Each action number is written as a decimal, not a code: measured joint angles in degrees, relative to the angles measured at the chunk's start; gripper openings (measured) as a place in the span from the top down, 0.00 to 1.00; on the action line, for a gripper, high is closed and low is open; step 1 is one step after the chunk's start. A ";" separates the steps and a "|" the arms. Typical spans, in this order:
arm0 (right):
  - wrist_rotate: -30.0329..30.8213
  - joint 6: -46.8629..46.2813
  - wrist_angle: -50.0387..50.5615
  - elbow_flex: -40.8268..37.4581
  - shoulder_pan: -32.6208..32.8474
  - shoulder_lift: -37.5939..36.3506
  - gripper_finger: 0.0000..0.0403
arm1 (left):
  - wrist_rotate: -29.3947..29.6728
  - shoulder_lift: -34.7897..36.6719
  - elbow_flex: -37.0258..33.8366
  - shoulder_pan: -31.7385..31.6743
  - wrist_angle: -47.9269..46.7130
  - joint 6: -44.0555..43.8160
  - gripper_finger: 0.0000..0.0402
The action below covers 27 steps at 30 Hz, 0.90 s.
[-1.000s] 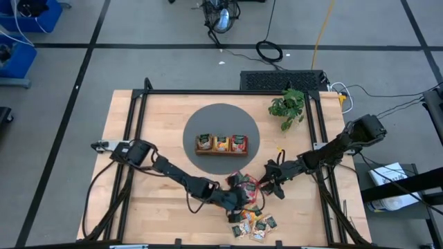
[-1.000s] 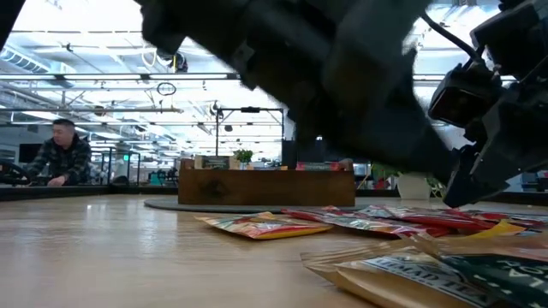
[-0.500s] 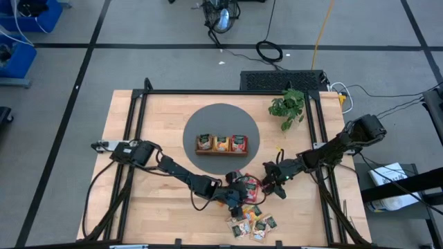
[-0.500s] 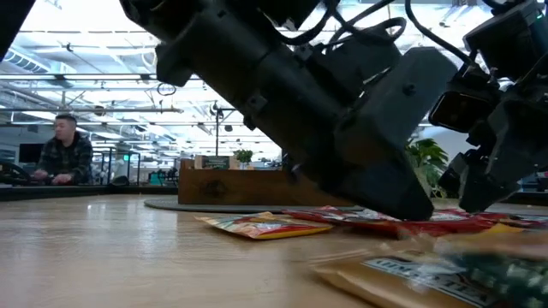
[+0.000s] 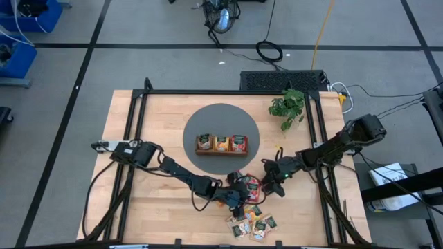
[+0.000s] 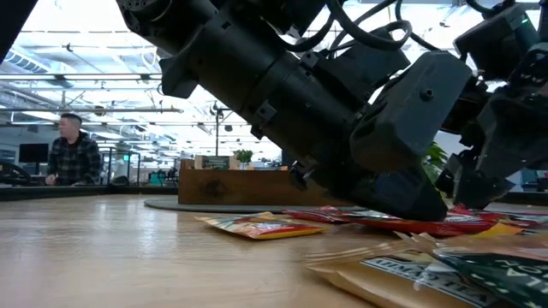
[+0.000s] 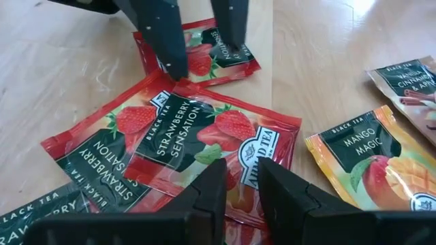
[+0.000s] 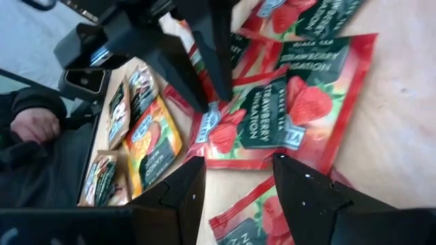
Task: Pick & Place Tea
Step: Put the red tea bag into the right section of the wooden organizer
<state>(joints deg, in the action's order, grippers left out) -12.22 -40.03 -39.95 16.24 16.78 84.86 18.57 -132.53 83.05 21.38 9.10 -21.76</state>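
Red strawberry tea sachets [image 5: 248, 185] lie overlapping on the wooden table. My left gripper [image 7: 242, 173] slants down onto the middle red sachet [image 7: 197, 133], its fingers a narrow gap apart. My right gripper [image 8: 235, 170] stands open opposite it, its fingers astride another red sachet [image 7: 204, 51]. An orange mango sachet [image 7: 368, 163] lies flat beside them. More sachets [image 5: 252, 225] lie near the table's front edge. The wooden tray [image 5: 221, 144] holds sachets in its three compartments. My left gripper's fingertips [image 7: 216, 171] come down on the middle red sachet's logo end [image 7: 257, 146], slanting from the table's left. The sachet lies flat, partly on a neighbouring red sachet. I cannot tell whether the fingers pinch it. My right gripper is low over its red sachet; I cannot tell whether it touches.
The tray sits on a round grey mat [image 5: 221, 114] at the table's middle. A small green plant [image 5: 287, 107] stands at the far right. In the low view a person [image 6: 73, 158] sits in the room beyond the table.
My left gripper has come down onto the red sachets, rolling a little, its finger gap unchanged. My right gripper has kept its place and rolled slightly. The sachets have stayed where they lie.
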 joint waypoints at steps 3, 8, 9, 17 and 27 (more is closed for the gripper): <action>0.04 0.20 1.11 0.03 -1.09 0.00 0.60 | 0.12 -0.52 0.00 -0.04 0.30 0.00 0.78; 0.08 0.92 4.60 0.26 -2.55 -0.17 0.60 | -0.09 -1.14 0.04 -0.10 1.03 -0.21 0.78; 0.08 0.87 4.68 0.26 -2.58 -0.17 0.60 | -0.14 -1.14 0.04 -0.10 1.02 -0.16 0.78; -2.37 -1.96 10.86 2.68 -0.86 -0.13 0.60 | -0.27 -1.25 0.00 -0.41 1.43 0.44 0.78; -3.32 -3.69 18.16 6.51 0.94 0.00 0.60 | -0.28 -1.26 -0.07 -0.68 1.98 1.96 0.78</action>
<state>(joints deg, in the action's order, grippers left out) -15.54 -43.72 -21.79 22.75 17.72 84.86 18.28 -133.79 82.98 20.70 11.08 -19.80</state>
